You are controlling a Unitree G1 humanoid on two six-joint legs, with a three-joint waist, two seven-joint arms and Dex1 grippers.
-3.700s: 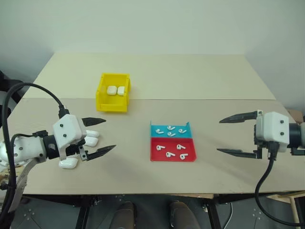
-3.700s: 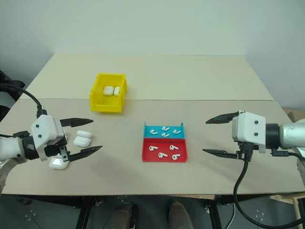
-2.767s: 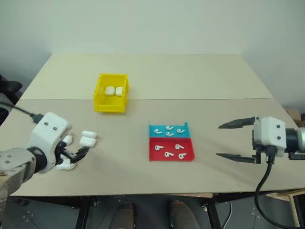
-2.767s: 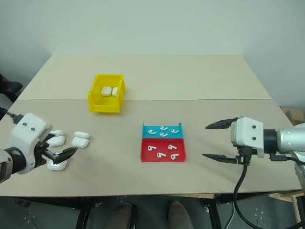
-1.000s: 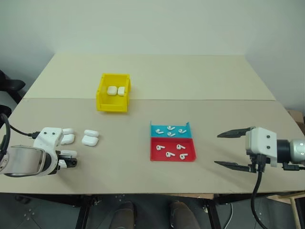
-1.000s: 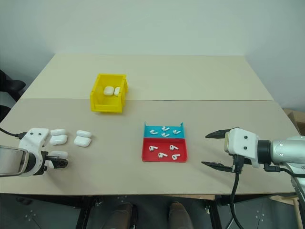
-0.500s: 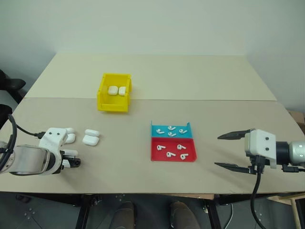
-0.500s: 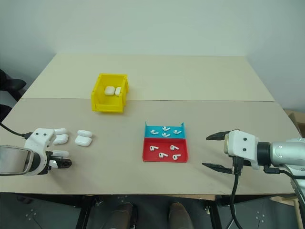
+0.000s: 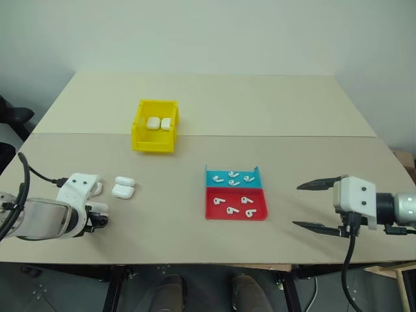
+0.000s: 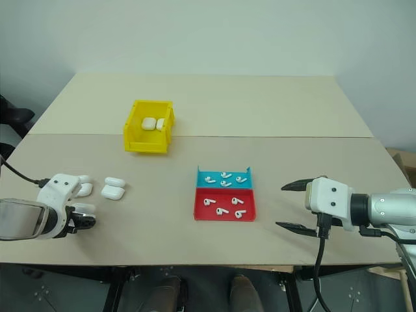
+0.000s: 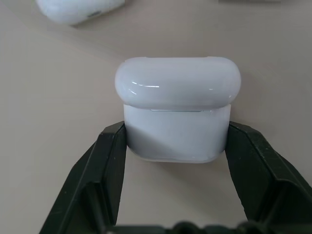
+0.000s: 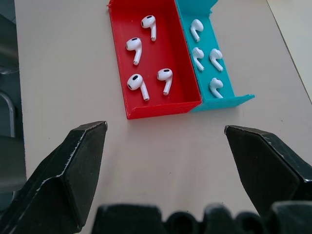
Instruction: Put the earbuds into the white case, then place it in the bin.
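A white case (image 11: 178,117) with its lid open lies at the table's near left, and my left gripper (image 9: 97,218) is shut on its lower half, one black finger (image 11: 109,161) pressed on each side. Several white earbuds (image 9: 233,194) lie in a flat red-and-teal tray (image 9: 258,215) at mid-table, also seen as earbuds (image 12: 138,83) in the right wrist view. The yellow bin (image 9: 154,145) stands further back to the left with two white cases inside. My right gripper (image 9: 298,205) hovers open to the right of the tray, holding nothing.
One more white case lies just beyond the left gripper, and another case (image 10: 82,189) is partly hidden behind the hand. A seam runs across the table behind the tray. Bare tabletop stretches between the tray and the left-hand cases.
My left gripper's fingers have closed onto the white case they were straddling, and the wrist has turned a lot. The right arm has kept still.
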